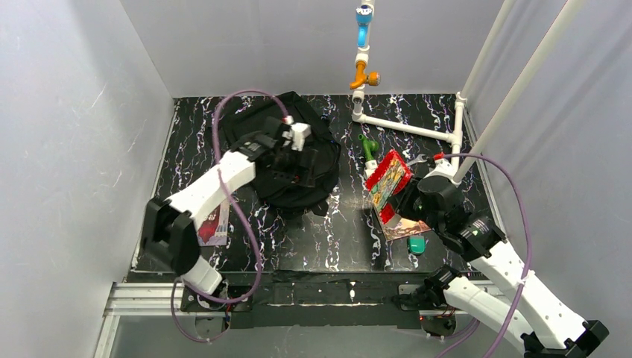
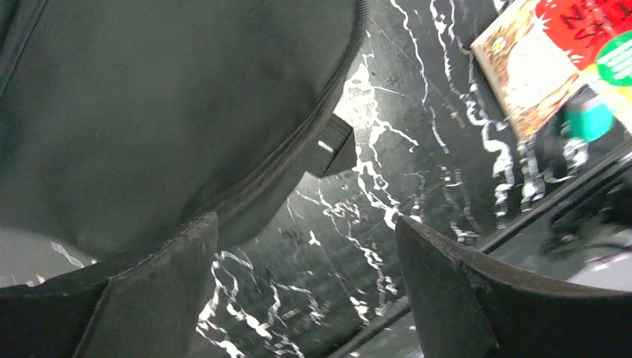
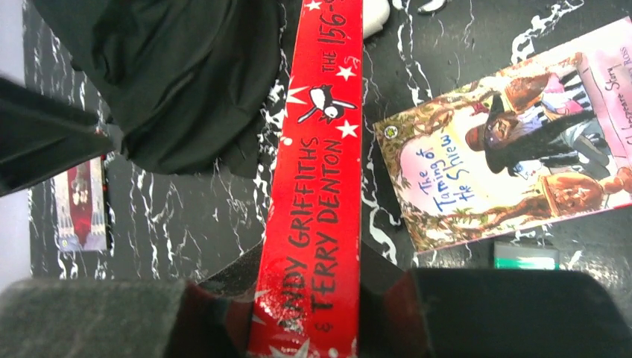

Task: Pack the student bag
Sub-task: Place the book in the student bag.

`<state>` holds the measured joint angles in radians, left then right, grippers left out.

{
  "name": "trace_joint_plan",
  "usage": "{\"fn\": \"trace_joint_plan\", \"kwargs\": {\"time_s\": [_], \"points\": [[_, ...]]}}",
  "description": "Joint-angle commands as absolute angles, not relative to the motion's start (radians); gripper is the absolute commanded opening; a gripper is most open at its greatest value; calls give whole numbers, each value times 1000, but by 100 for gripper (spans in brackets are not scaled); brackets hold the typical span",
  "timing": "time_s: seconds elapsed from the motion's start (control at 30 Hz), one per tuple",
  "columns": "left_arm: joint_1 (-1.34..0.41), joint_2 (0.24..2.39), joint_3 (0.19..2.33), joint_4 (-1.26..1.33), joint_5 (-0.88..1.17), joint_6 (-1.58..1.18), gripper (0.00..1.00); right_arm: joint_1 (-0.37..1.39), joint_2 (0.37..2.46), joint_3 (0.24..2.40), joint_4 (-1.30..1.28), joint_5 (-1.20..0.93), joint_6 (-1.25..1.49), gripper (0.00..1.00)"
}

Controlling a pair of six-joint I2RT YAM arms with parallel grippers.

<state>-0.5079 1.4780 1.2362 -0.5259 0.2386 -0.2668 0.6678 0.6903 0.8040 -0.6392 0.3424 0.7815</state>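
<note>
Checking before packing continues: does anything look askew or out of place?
Only the red book: it is tilted on edge, gripped by the right tool, while the Shrew book lies flat. Nothing spilled or damaged.

bag (image 1: 320, 168): plain black; table (image 1: 298, 239): black, white marble veins; red book (image 3: 317, 186): white stars, black letters; pink book (image 3: 507, 164): pale pink cover, brown and green drawing; pipes (image 1: 406, 128): white; fitting (image 1: 364, 77): orange; cable (image 1: 253, 92): purple
</note>
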Motion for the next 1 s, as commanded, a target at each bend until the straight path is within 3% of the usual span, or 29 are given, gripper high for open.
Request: {"fn": "trace_joint_plan", "kwargs": {"time_s": [0.0, 0.07, 0.13, 0.2, 0.37, 0.5, 0.57, 0.73, 0.97], "points": [[-635, 1673, 1430, -680, 130, 67, 85, 672, 638, 856, -624, 289, 726, 1], [-676, 1786, 1510, -710, -19, 122, 74, 672, 625, 850, -624, 263, 721, 1], [-694, 1897, 1633, -780, -155, 121, 56, 671, 615, 844, -626, 246, 718, 1], [-696, 1965, 1696, -834, -193, 97, 49, 672, 604, 846, -638, 240, 719, 1], [-709, 1986, 1680, -830, -248, 97, 50, 671, 568, 840, -661, 242, 731, 1], [-712, 1989, 1671, -832, -260, 126, 36, 672, 557, 826, -665, 238, 735, 1], [-712, 1976, 1674, -838, -279, 128, 35, 671, 563, 824, -667, 230, 736, 1], [-713, 1933, 1678, -854, -251, 142, 56, 672, 579, 821, -662, 218, 733, 1], [-712, 1941, 1715, -885, -258, 118, 37, 672, 586, 813, -649, 206, 739, 1]]}}
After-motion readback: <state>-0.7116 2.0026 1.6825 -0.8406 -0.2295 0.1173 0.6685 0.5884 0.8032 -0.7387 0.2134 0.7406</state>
